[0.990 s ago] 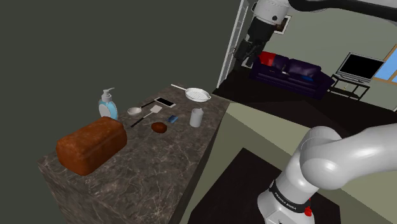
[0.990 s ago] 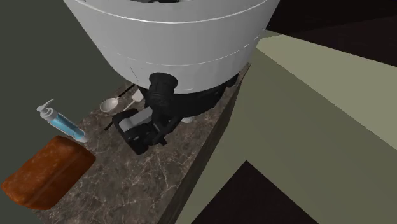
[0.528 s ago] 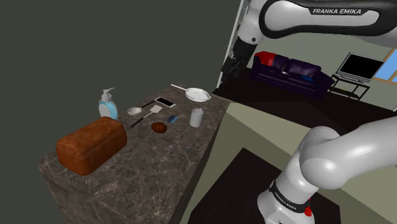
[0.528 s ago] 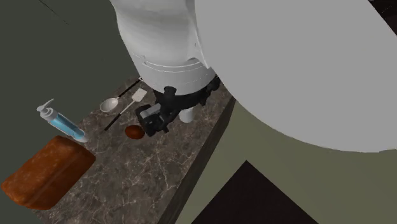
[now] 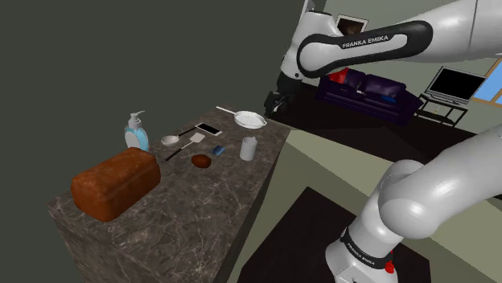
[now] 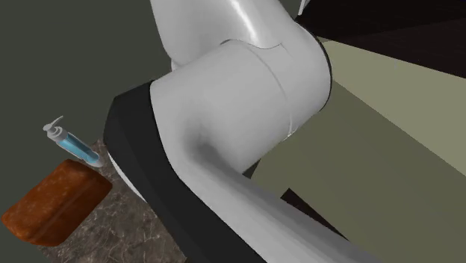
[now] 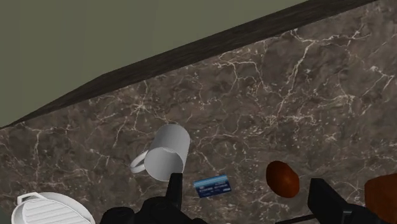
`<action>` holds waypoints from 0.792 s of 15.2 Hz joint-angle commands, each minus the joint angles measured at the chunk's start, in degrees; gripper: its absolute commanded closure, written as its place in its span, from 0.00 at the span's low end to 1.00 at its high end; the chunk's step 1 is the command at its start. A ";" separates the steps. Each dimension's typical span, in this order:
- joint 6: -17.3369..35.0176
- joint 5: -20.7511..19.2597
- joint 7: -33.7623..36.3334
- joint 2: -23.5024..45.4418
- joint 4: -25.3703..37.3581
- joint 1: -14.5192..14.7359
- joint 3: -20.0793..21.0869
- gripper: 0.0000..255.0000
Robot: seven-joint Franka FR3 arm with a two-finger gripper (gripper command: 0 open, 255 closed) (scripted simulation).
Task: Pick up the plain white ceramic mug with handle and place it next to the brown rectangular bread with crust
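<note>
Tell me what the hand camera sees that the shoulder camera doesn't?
Wrist view extras: a look into the mouth of the plain white mug with handle, and the black fingers standing apart. Shoulder view extras: the whole brown rectangular bread loaf, the clear blue soap dispenser, the dark purple sofa and the white arm. Shared: the mug, a small blue rectangular card, a round brown object and a white ribbed dish on the dark marbled countertop.
</note>
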 commanded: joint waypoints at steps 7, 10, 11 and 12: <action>14.13 2.65 -4.09 15.81 2.07 0.07 -3.99 0.00; 18.53 5.15 -6.51 22.47 4.28 0.12 -5.09 0.00; 19.86 6.20 -7.44 24.74 5.18 0.06 -5.33 0.00; 21.11 7.33 -8.43 27.02 6.16 -0.05 -5.49 0.00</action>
